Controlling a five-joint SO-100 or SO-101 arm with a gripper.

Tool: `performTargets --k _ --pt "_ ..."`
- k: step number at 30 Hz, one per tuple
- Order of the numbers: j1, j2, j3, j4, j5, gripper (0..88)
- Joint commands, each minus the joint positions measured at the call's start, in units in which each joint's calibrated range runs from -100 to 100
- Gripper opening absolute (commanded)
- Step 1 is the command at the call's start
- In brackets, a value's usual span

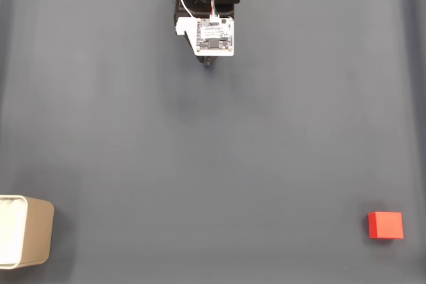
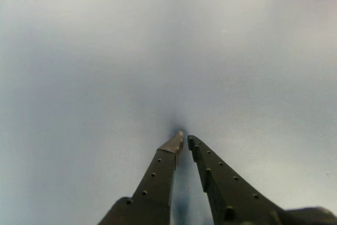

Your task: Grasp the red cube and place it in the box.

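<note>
Gripper (image 2: 184, 138): in the wrist view its two dark fingers rose from the bottom edge and met almost at their tips, with only a thin gap between them and nothing held; the tips sat close above the grey surface.
Arm (image 1: 206, 4): in the fixed view it entered from the top centre, black, with a white circuit board (image 1: 214, 36) on top and red, white and black wires running up from it; the gripper itself was hidden beneath it.
Red cube (image 1: 386, 225): lay flat on the mat near the bottom right corner of the fixed view, well apart from the arm.
Box (image 1: 38, 231): stood at the bottom left edge of the fixed view, partly cut off by the frame, cream walls with a paler inside, open side up.
Mat (image 1: 213, 144): dark grey, covering the table; cube and box sat at opposite sides of it.
</note>
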Motion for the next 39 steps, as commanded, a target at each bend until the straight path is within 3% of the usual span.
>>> performTargets --k 1,18,29,39 --pt "-0.18 0.09 0.81 -3.82 -0.24 0.0" --pt "1.46 3.12 -4.3 -20.54 0.15 0.2" --pt "0.74 13.6 -16.98 -25.95 0.49 0.0" --pt "-1.53 26.69 -30.67 -24.31 1.56 0.0"
